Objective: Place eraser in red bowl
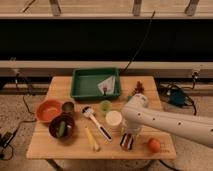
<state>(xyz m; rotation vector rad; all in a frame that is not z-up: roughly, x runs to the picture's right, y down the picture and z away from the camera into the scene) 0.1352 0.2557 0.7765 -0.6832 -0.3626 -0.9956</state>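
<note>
The eraser (126,142) is a striped dark, red and white block lying on the wooden table (45,145) near its front edge, right of centre. My gripper (130,132) hangs from the white arm (170,125) directly over the eraser, at or just above its top. The red bowl (48,110) is orange-red and sits at the table's left side, far from the gripper.
A dark brown bowl (62,126) with something green inside sits by the red bowl, with a small metal cup (68,106) behind it. A white-handled brush (96,121), a yellow stick (91,137), a white cup (113,118), a green cup (105,106), an orange ball (154,145) and a green tray (85,82) are also there.
</note>
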